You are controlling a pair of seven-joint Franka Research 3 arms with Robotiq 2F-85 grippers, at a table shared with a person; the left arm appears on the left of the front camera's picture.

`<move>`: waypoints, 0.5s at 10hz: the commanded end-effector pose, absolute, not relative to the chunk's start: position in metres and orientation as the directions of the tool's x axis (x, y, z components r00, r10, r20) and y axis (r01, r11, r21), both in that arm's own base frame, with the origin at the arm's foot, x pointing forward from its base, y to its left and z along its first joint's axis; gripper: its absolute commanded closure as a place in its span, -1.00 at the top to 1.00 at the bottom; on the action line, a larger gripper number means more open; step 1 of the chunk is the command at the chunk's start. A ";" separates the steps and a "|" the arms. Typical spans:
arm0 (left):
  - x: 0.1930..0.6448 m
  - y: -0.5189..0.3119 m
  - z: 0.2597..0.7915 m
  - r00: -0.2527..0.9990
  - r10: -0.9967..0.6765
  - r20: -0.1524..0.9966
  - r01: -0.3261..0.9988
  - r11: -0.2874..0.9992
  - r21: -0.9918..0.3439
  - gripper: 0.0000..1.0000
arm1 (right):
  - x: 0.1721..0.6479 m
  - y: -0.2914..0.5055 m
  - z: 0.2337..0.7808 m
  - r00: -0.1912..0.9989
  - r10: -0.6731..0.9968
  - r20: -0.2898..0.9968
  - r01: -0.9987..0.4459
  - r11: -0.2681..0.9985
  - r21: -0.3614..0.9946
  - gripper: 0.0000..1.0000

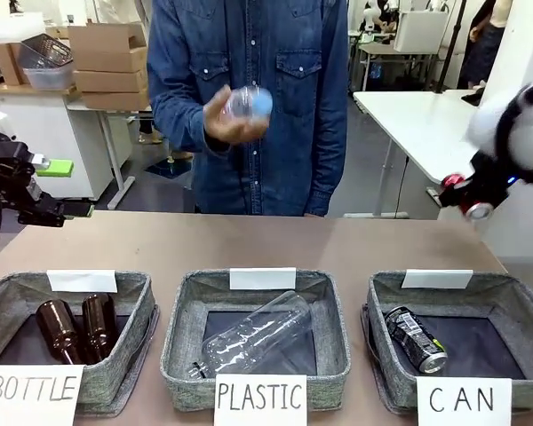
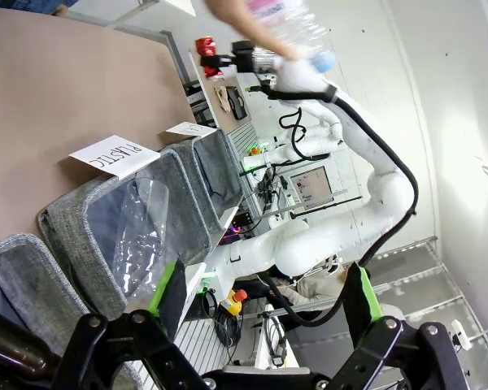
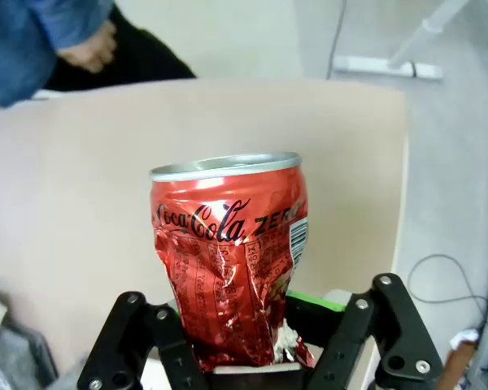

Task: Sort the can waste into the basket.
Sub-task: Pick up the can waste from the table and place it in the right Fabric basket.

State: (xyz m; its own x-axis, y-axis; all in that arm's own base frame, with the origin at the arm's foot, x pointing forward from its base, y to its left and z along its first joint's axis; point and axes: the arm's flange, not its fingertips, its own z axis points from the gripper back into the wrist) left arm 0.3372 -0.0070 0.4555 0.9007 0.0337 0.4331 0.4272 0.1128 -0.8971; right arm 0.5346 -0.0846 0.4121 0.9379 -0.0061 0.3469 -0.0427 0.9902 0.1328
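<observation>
Red dented can (image 3: pixel 228 260) clamped in right hand (image 3: pixel 244 357), wrist view.

The front camera stands on the robot's side of the table (image 1: pixel 249 244) and looks across it, just above the PLASTIC basket (image 1: pixel 256 342). The left wrist camera looks sideways, rolled, close along this same basket (image 2: pixel 106 219). The right wrist camera looks down at the table (image 3: pixel 81 179), very near.
</observation>
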 end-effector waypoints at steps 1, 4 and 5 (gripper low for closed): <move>0.337 -0.008 0.459 0.904 0.044 0.424 0.418 0.108 -0.902 1.00 | 0.457 -0.089 0.467 0.943 0.059 0.326 -0.141 0.963 0.232 -1.00; 0.337 -0.008 0.459 0.904 0.044 0.424 0.418 0.108 -0.902 1.00 | 0.346 -0.063 0.519 0.868 0.360 0.343 -0.454 0.855 0.250 -1.00; 0.337 -0.008 0.459 0.904 0.044 0.424 0.418 0.108 -0.902 1.00 | 0.317 -0.048 0.517 0.776 0.541 0.325 -0.617 0.759 0.209 -1.00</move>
